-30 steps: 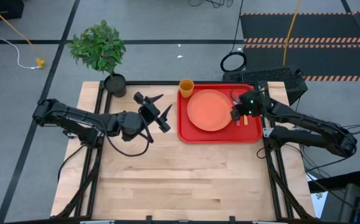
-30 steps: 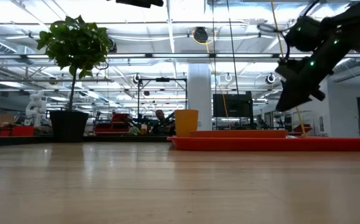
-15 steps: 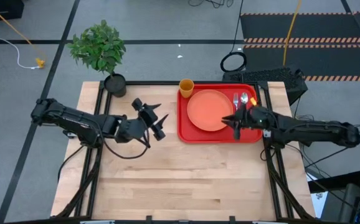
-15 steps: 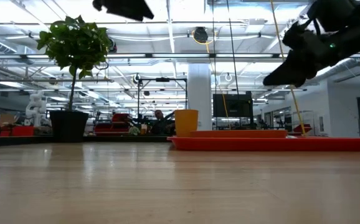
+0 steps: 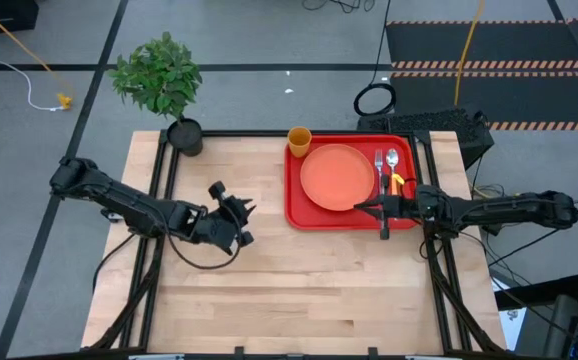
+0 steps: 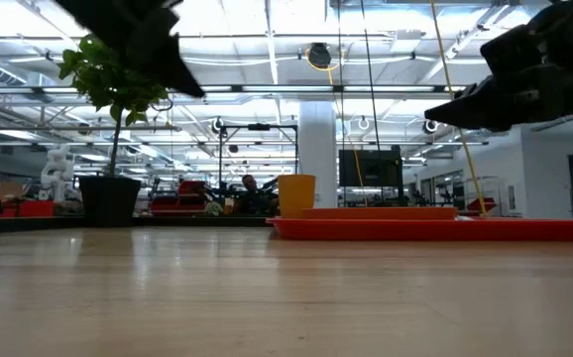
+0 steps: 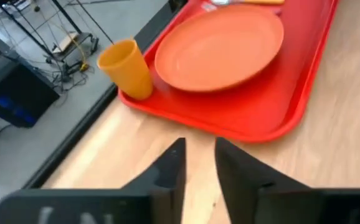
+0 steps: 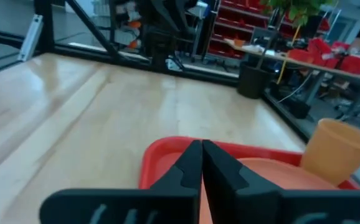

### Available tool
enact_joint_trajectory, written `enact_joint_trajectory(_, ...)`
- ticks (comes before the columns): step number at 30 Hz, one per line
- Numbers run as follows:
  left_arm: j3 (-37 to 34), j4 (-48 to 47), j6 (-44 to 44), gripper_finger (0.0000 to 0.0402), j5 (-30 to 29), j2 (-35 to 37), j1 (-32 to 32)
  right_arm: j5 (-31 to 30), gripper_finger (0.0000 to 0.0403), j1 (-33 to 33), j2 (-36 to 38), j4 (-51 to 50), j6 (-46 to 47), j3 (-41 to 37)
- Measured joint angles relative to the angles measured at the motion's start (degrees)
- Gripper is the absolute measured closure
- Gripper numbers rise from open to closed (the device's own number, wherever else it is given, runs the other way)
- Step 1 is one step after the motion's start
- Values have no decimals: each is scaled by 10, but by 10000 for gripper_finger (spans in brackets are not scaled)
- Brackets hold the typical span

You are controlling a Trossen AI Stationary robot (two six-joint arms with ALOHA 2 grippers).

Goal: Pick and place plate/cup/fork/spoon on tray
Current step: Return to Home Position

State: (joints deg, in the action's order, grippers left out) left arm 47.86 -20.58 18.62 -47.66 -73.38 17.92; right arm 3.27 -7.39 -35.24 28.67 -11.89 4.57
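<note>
Pale wooden surface (image 5: pixel 299 280): right pincer (image 5: pixel 361 207), pressed together, hovers level over the bright red rectangular tray (image 5: pixel 304 212); left pincer (image 5: pixel 241 222), slightly spread, hovers apart.

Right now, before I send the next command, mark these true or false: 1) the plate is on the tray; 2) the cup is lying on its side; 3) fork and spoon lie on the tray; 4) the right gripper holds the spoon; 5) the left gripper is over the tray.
1) True: the plate sits on the tray.
2) False: the cup stands upright at the tray's corner.
3) True: the fork and spoon lie beside the plate.
4) False: the right gripper is shut on nothing.
5) False: the left gripper hangs over bare table, fingers apart.
</note>
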Motion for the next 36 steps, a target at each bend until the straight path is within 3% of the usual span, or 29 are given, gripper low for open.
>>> enact_joint_trajectory(9, -133, 230, -61, 394, 24, 0, 13, -8, 402, 67, 0, -2, 64, -28)
enact_joint_trajectory(15, -177, 346, -95, 385, 39, 0, 14, -118, 403, 167, 0, -5, 63, -30)
enact_joint_trajectory(21, -231, 429, -100, 392, 54, 0, 14, -122, 403, 236, 8, 1, 40, -31)
enact_joint_trajectory(25, -271, 518, -109, 396, 66, 0, 7, -123, 403, 240, 25, -40, 10, -37)
enact_joint_trajectory(32, -301, 616, -149, 383, 101, 0, 1, 6, 403, 203, 72, -59, 8, -37)
enact_joint_trajectory(36, -300, 620, -159, 383, 103, 0, 0, 13, 403, 181, 99, -96, 8, -37)
